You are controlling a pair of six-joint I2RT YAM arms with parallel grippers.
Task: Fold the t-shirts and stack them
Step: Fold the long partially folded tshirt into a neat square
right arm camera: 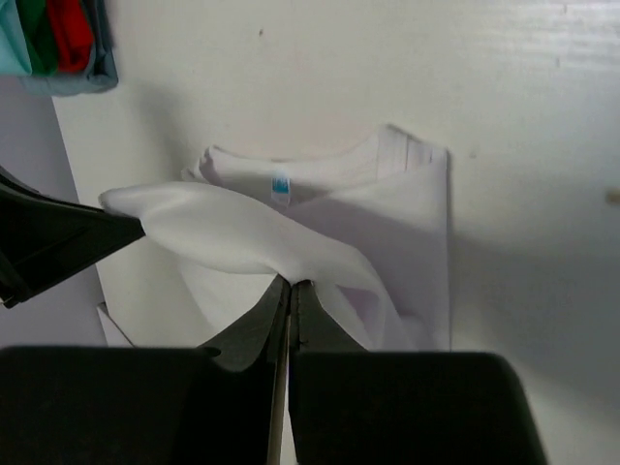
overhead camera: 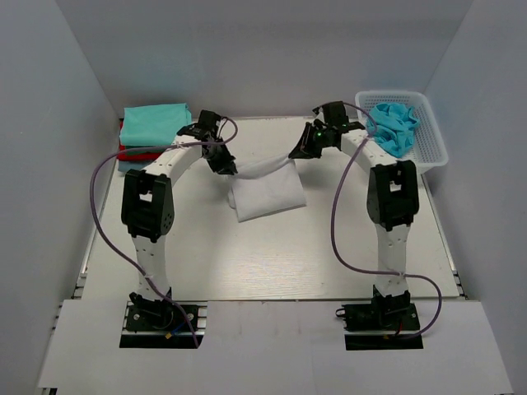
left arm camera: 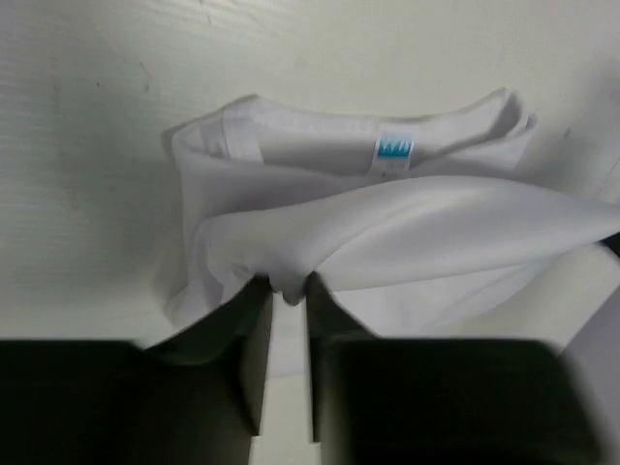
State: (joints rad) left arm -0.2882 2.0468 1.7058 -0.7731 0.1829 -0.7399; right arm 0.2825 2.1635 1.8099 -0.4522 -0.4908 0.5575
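Note:
The white t-shirt lies partly folded at the table's middle back, its collar and blue label showing. My left gripper is shut on the shirt's far left edge and holds it lifted. My right gripper is shut on the far right edge, also lifted. The raised cloth stretches between them above the folded part. A stack of folded tees, teal on top, then red and light blue, sits at the back left.
A white lattice basket at the back right holds a crumpled blue tee. Grey walls close in the table on three sides. The stack's corner shows in the right wrist view.

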